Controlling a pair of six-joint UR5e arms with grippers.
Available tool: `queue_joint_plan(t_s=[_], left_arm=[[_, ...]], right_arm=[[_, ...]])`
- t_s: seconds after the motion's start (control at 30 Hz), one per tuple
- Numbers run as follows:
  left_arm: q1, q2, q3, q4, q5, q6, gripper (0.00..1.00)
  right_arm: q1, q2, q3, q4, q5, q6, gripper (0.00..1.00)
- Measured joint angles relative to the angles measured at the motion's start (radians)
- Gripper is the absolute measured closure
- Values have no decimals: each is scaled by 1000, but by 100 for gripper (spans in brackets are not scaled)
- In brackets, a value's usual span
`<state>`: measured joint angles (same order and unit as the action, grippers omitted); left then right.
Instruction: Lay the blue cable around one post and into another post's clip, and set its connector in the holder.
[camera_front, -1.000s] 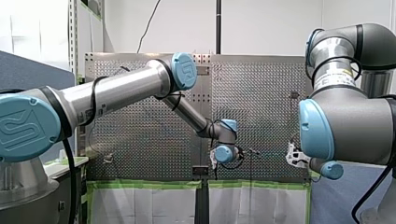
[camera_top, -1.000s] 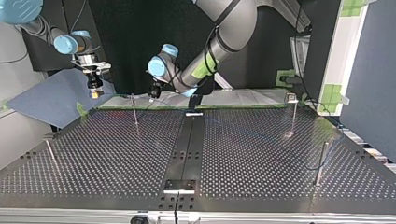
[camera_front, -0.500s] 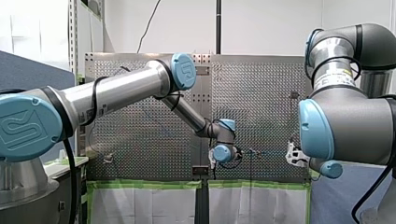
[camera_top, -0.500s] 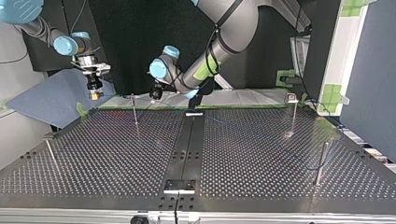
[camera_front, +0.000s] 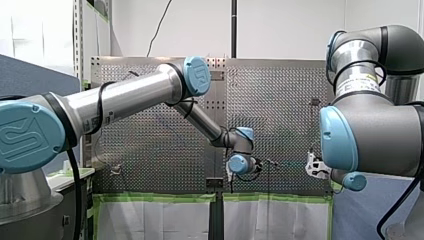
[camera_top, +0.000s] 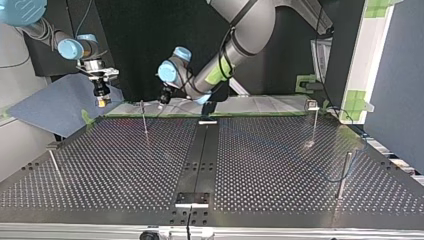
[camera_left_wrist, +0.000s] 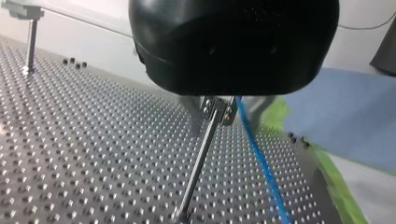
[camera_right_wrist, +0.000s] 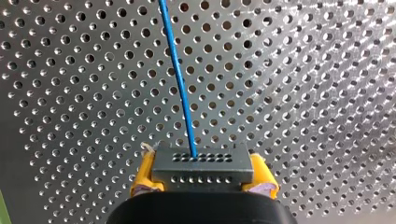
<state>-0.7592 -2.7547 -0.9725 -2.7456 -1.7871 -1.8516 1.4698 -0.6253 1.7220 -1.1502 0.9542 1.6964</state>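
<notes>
Grip, right arm: right gripper (camera_right_wrist: 203, 183) has its jaws closed on the connector (camera_right_wrist: 203, 163), a dark block with rows of holes, pinched at its two ends by the yellow pads (camera_right_wrist: 142, 181).
Cable run: blue cable (camera_right_wrist: 180, 79) leaves the middle of the connector and goes straight ahead of the right jaws, above the perforated desk (camera_right_wrist: 303, 93). Its long axis follows the line from one gripper to the other.
Post in play: thin upright post (camera_left_wrist: 198, 163). In the top view it stands between the two grippers, just beside my left one and well apart from my right.
Clip: small metal clip (camera_left_wrist: 225, 111) on that post's top. The cable passes just beside it, on the side toward the green tape (camera_left_wrist: 336, 186). It appears to lie outside the clip rather than seated, though the black housing hides the crossing.
Grip, left arm: left gripper (camera_left_wrist: 215, 103) hangs right over the clip, and the cable comes out from under it. Its jaws are mostly covered, so I cannot tell whether they are closed on the cable.
Nearer arm: my left arm is at the clip, while my right arm only carries the cable's end.
Coming move, as I judge it: the cable must go sideways, across its own axis, from the tape side into the clip and down.
Farther out: a bracket (camera_top: 191, 199) on the desk's centre strip, across the desk from the arms and well apart from the connector.
</notes>
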Motion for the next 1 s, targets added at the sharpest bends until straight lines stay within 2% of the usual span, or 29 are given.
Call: queue_joint_plan(t_s=[0.03,0.07,0.63,1.0], left_arm=[[-3,0,0,0,3,4,5],[-5,0,0,0,5,6,0],[-65,2,1,-34,10,70,0],[-95,2,9,-35,-9,76,0]], right_arm=[[0,0,0,0,0,0,100],[0,0,0,0,0,0,100],[7,0,0,2,0,-1,100],[8,0,0,2,0,-1,100]])
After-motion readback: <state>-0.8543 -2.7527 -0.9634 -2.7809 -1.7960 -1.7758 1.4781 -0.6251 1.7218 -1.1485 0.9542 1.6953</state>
